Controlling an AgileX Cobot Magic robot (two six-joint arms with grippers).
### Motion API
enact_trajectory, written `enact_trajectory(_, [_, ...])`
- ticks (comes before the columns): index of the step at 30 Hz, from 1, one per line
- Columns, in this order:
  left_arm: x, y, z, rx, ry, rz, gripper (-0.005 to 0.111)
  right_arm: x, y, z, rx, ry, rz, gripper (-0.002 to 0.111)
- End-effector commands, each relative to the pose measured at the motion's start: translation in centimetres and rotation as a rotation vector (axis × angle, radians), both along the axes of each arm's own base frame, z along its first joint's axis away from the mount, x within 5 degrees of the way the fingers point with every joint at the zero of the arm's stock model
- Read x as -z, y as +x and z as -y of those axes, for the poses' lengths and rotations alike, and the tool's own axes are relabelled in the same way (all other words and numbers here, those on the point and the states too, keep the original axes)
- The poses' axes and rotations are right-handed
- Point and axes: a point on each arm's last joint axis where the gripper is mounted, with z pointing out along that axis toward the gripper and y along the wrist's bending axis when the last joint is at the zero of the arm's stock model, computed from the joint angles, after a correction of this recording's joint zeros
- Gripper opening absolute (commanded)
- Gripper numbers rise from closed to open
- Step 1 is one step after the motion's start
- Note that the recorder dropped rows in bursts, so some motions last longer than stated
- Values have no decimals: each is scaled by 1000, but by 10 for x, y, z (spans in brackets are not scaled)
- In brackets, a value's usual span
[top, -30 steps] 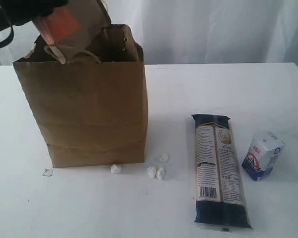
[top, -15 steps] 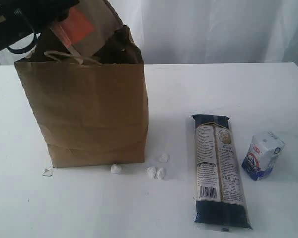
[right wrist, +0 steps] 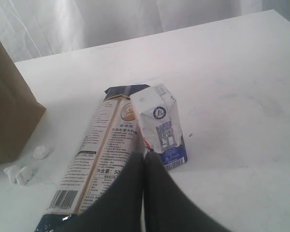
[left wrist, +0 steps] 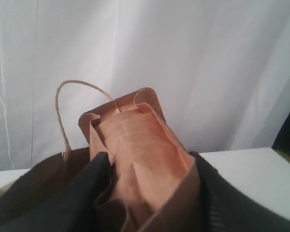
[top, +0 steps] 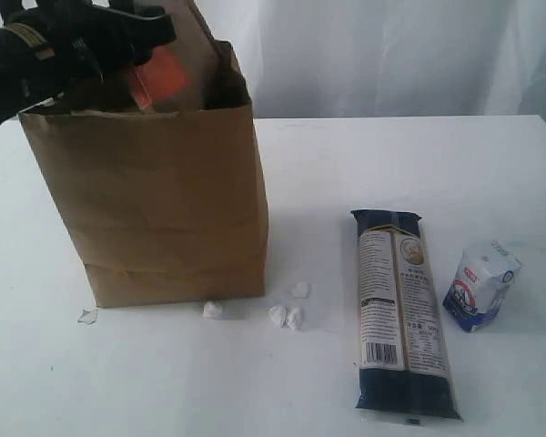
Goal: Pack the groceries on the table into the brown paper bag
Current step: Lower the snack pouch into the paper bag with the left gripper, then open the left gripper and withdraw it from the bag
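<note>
The brown paper bag stands upright on the left of the table. My left gripper is over the bag's mouth, shut on the brown-red pouch, whose lower end dips behind the rim. In the left wrist view the pouch is pinched between the black fingers. The long dark-blue packet lies flat at the right, with the small white-blue carton beside it. My right gripper hovers shut and empty in front of the packet and the carton. The can, bottle and jar are out of view.
Small white crumbs lie in front of the bag's right corner, and a scrap lies at its left corner. A white curtain hangs behind the table. A twine handle rises beside the pouch.
My left gripper has carried the pouch rightward and down toward the bag's mouth. The packet, carton and crumbs have not moved.
</note>
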Motion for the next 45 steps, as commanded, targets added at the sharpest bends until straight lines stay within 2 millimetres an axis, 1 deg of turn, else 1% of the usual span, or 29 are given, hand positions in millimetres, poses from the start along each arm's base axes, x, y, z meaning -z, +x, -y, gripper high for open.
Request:
enact_trajectory(1, [-7,-6,-1,25,61,-22,0,1,0,0,-6,-14,8,0])
enact_trajectory(6, [-2,-7,-2,19,87,-71,0,1,0,0,-6,-14,8,0])
enact_trajectory(13, [-2,-7,-2,18,51,-86,0,1,0,0,-6,-14,8,0])
enact_trajectory(15, [-2,-7,-2,23,63,-80,5,1,0,0,-6,-14,8,0])
enact_trajectory(16, [-2,-7,-2,21,44,-92,9,1,0,0,-6,-14,8,0])
enact_trajectory(18, [-2,-7,-2,20,-3,-122,20,1,0,0,-6,-14,8,0])
enact_trajectory(22, [1,-9,0,46,53,-121,49,1,0,0,-6,-14,8,0])
enact_trajectory(23, [2,-9,0,49,63,-130,59,1,0,0,-6,-14,8,0])
enact_trajectory(26, [4,-9,-1,41,51,-161,76,1,0,0,-6,-14,8,0])
enact_trajectory(29, [3,-9,0,41,38,-163,85,1,0,0,-6,-14,8,0])
enact_trajectory(31, [0,-9,1,54,18,-145,88,1,0,0,-6,-14,8,0])
enact_trajectory(34, [-5,-11,3,78,-1,-103,88,1,0,0,-6,-14,8,0])
enact_trajectory(38, [-7,-11,4,94,-7,-76,88,1,0,0,-6,-14,8,0])
enact_trajectory(43, [-12,-14,1,94,105,-12,88,1,0,0,-6,-14,8,0])
enact_trajectory(45, [-20,-19,-2,93,177,44,88,1,0,0,-6,-14,8,0])
